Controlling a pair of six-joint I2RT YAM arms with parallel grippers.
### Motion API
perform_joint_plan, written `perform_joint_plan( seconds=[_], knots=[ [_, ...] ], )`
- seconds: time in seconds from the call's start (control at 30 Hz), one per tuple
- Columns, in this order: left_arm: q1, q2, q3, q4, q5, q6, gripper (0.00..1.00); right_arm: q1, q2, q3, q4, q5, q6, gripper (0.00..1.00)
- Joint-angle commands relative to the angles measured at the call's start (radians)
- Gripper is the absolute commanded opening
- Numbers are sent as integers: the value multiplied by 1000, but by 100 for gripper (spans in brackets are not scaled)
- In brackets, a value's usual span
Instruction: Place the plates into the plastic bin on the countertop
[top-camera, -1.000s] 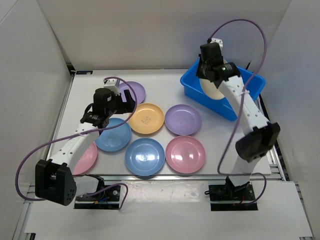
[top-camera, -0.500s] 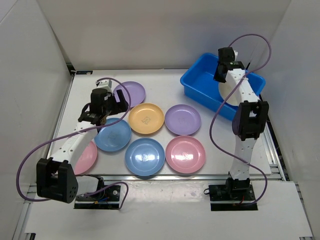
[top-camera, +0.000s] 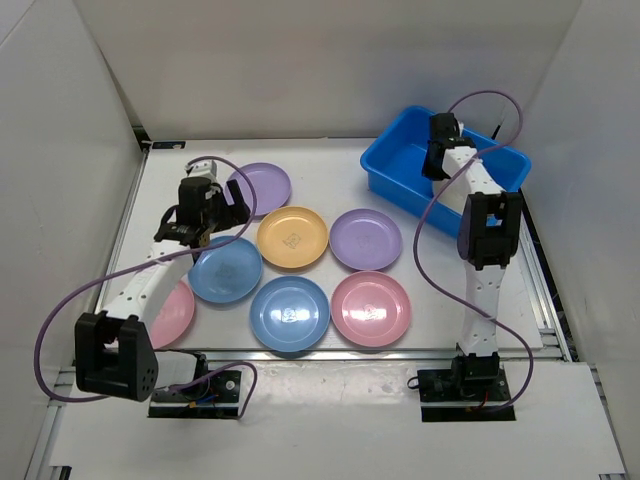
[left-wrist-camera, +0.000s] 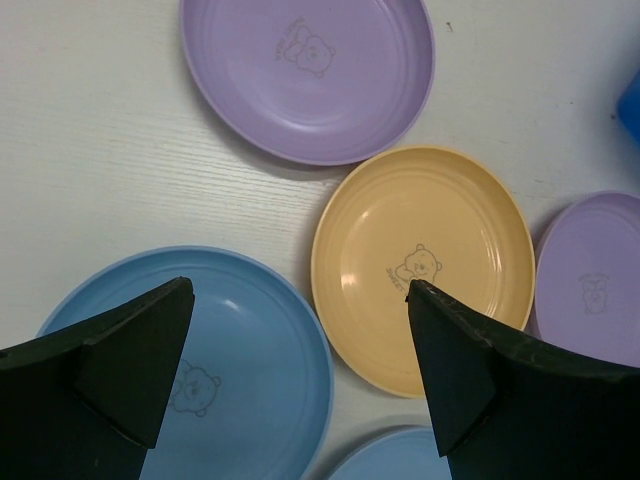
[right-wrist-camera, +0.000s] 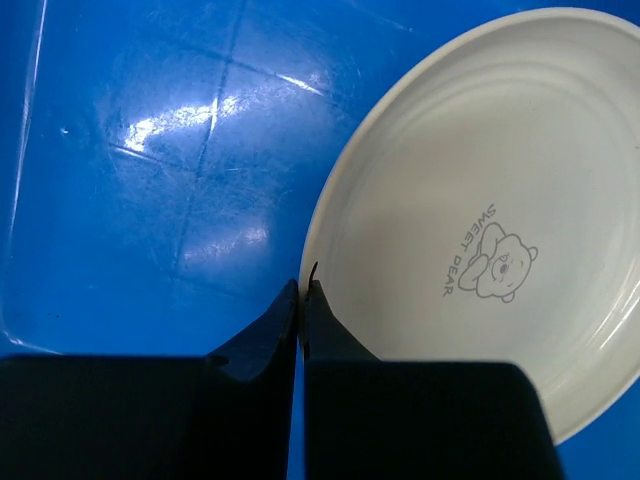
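Right wrist, cream plate (right-wrist-camera: 480, 230) inside plastic bin (right-wrist-camera: 150, 150)

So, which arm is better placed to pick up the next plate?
Left. The left gripper is open over the blue plate and orange plate on the table. The right gripper is shut, down in the bin beside the cream plate.

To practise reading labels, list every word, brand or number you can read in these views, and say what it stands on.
"SWEET DEAR": printed beside a bear drawing on the cream plate.
Small centre print on the orange plate, the upper purple plate and the blue plate: too blurred to read.
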Motion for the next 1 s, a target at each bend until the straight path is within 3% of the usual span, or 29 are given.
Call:
perform_joint_plan(
  seconds=[0.0,0.07,0.13,0.17,0.2,0.23,0.3,0.47,0.77,0.97],
  knots=[
    [17,5,45,-7,-16,-14,99,-5,20,38,34,-36,10,0],
    [22,33,65,-7,-16,-17,99,-2,23,54,25,-30,15,0],
    [34,73,100,-4,-16,-20,99,-5,23,82,5,-30,15,18],
    [34,91,112,-4,-16,-19,99,-2,20,91,5,-30,9,18],
    [39,107,128,-7,-16,-16,99,-5,11,97,7,-33,3,33],
    [42,146,143,-7,-15,-11,99,-2,-10,107,4,-30,-4,39],
    [53,189,194,-7,-9,-10,99,-5,-38,108,10,-33,-22,65],
    [92,349,318,-7,27,1,99,-5,-171,98,0,-51,-40,96],
    [220,692,480,112,220,-8,98,-18,-483,-192,56,-248,18,99],
    [226,840,609,109,312,-8,85,-24,-581,-313,62,-254,52,99]
  ],
)
